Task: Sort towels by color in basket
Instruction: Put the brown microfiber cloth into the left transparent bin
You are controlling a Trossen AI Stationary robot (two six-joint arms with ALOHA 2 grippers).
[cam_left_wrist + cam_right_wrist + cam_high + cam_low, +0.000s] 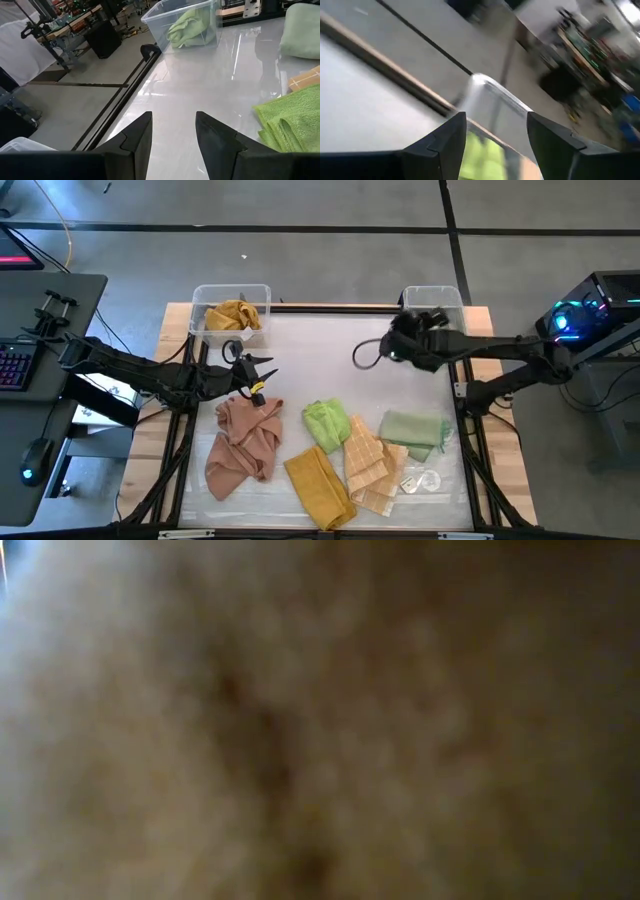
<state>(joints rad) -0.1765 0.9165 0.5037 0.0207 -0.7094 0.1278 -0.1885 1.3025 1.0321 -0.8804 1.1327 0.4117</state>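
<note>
Five towels lie on the table: salmon pink (pixel 243 442), light green (pixel 326 423), mustard (pixel 318 485), pale orange checked (pixel 368 463) and sage green (pixel 412 430). Another mustard towel (pixel 235 314) lies in the far-left clear bin (pixel 205 295). A green towel (pixel 192 27) lies in the far-right clear bin (pixel 445 297). My left gripper (pixel 262 368) hovers open above the table just beyond the pink towel, nothing between its fingers (pixel 137 142). My right gripper (pixel 495 135) is open at the right bin, over the green towel (pixel 480 157), holding nothing.
A crumpled bit of clear plastic (pixel 420 480) lies near the checked towel. Bare table shows in the middle between the two bins. A cloth close to the lens fills the low view. Wooden edges and black frame rails border the table.
</note>
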